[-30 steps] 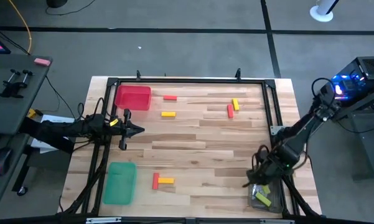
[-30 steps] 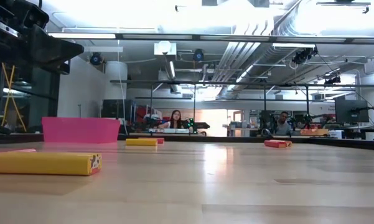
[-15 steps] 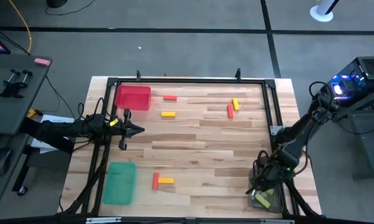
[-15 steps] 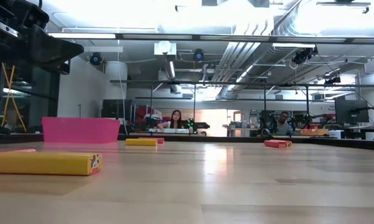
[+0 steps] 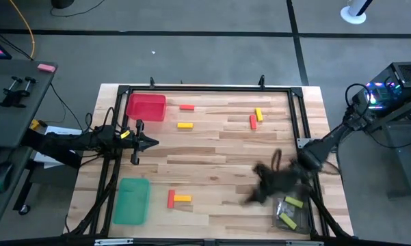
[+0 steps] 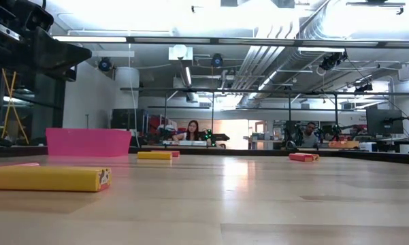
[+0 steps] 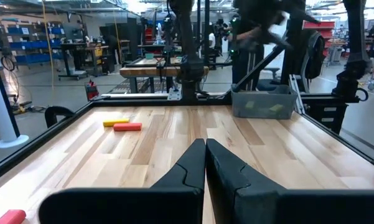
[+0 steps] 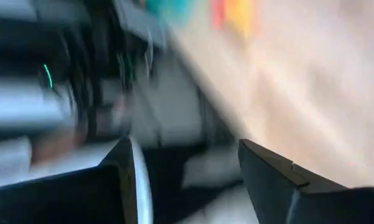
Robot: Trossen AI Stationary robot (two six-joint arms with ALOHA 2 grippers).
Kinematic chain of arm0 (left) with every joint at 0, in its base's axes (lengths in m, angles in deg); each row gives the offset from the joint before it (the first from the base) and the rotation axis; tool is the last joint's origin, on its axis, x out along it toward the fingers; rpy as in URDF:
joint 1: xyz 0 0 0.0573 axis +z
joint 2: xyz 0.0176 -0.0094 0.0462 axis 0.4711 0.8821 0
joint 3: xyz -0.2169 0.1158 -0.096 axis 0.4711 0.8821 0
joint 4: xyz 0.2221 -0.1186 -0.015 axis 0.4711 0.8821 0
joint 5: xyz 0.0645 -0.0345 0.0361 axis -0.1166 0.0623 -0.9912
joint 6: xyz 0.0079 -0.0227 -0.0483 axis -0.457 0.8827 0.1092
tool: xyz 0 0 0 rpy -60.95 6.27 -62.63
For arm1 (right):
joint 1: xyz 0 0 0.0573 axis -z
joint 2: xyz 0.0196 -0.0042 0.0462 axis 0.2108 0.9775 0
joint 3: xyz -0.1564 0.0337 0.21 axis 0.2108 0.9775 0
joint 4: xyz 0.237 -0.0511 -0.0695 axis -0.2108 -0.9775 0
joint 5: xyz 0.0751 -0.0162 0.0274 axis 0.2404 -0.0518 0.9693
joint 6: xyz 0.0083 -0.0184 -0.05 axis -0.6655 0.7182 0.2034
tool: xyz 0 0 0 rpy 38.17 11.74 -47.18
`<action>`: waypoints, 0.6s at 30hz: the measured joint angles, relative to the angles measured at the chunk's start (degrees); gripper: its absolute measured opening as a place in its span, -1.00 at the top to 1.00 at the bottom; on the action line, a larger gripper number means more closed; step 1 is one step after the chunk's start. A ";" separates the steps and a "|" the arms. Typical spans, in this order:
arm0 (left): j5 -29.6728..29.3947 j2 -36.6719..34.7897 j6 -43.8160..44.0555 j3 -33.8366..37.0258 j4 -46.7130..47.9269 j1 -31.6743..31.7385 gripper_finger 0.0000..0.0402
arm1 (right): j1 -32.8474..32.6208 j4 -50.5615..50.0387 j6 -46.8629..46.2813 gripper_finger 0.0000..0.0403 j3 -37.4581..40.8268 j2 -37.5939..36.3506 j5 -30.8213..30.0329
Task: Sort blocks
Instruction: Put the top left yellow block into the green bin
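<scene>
Small blocks lie flat on the wooden table: a red one (image 5: 186, 107) and a yellow one (image 5: 184, 125) by the red tray (image 5: 146, 107). A yellow (image 5: 258, 114) and red (image 5: 252, 121) pair lies far right, and a red (image 5: 171, 198) and yellow (image 5: 182, 198) pair lies beside the green tray (image 5: 131, 200). Two yellowish blocks (image 5: 293, 203) lie in the clear tray (image 5: 290, 213). My right gripper (image 5: 255, 190) hovers blurred, left of that tray; its fingers (image 8: 267, 171) stand open and hold nothing. My left gripper (image 7: 205, 168) is shut and waits at the table's left.
A black frame (image 5: 297, 116) runs around the table's edges. The widest stretch of bare wood lies between the two arms (image 5: 212, 154). In the low view a yellow block (image 6: 47, 178) lies near the camera, and people sit in the room behind the table.
My right gripper has swung quickly from over the clear tray at the near right corner toward the table's left, and is now above bare wood. A yellowish block now shows in the tray where the gripper stood. The left arm has kept still.
</scene>
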State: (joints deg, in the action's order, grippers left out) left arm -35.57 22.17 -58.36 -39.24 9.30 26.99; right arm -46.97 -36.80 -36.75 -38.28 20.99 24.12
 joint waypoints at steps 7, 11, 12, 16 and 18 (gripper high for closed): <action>0.00 0.00 -0.01 0.01 0.00 -0.01 1.00 | 17.88 5.90 28.05 0.15 0.02 0.02 -13.26; -0.01 0.04 1.30 0.05 -1.61 0.00 1.00 | 26.70 15.56 36.81 0.15 0.07 0.04 -12.50; -0.01 0.07 4.42 0.08 -4.21 0.00 1.00 | 28.38 18.28 38.35 0.15 0.07 0.04 -11.61; -1.61 0.13 23.05 0.06 -22.38 0.01 1.00 | 32.96 24.97 41.51 0.15 0.07 0.04 -7.60; -4.29 0.11 29.08 0.06 -32.21 0.01 1.00 | 34.29 25.96 41.67 0.15 0.07 0.04 -6.46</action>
State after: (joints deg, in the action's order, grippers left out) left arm -39.86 22.28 -29.28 -39.19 -22.91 27.00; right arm -12.68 -10.84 4.93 -38.21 21.04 17.66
